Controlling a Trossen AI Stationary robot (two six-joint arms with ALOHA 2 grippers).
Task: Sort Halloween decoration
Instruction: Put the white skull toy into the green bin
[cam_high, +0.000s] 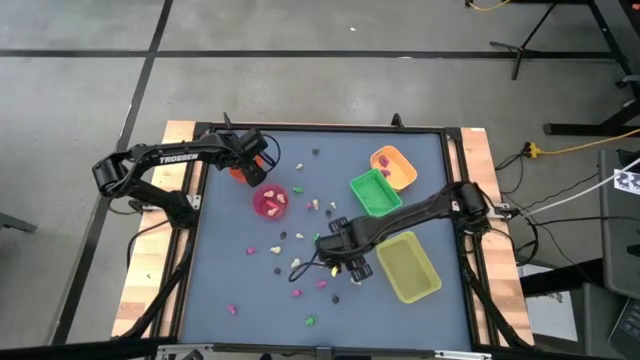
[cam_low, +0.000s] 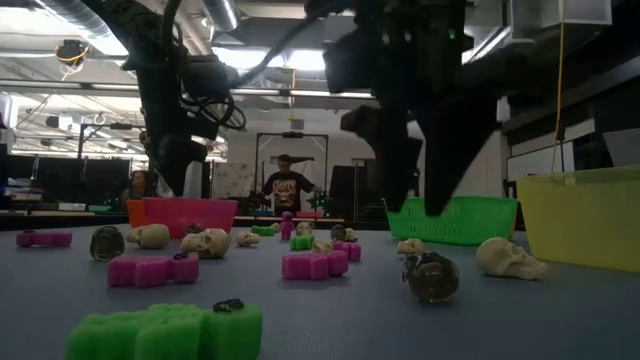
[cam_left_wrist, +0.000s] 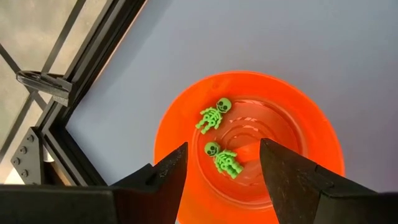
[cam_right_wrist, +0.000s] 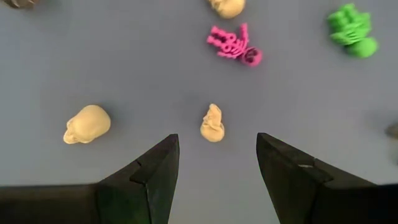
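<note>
Left gripper (cam_left_wrist: 222, 171) hangs over the orange cup (cam_left_wrist: 249, 143) near the table's far left, fingers half open and empty; two green skeletons (cam_left_wrist: 217, 134) lie inside the cup. Right gripper (cam_right_wrist: 217, 165) hovers mid-table, fingers apart, holding nothing, with a small cream skull (cam_right_wrist: 212, 124) on the grey table (cam_right_wrist: 124, 62) between them. Remaining trinkets (cam_high: 295, 245) lie scattered between the pink cup (cam_high: 270, 201) and the yellow tray (cam_high: 408, 266).

Glossy orange plastic cup (cam_left_wrist: 249, 134); matt smooth blue-grey tabletop (cam_right_wrist: 124, 62)
</note>
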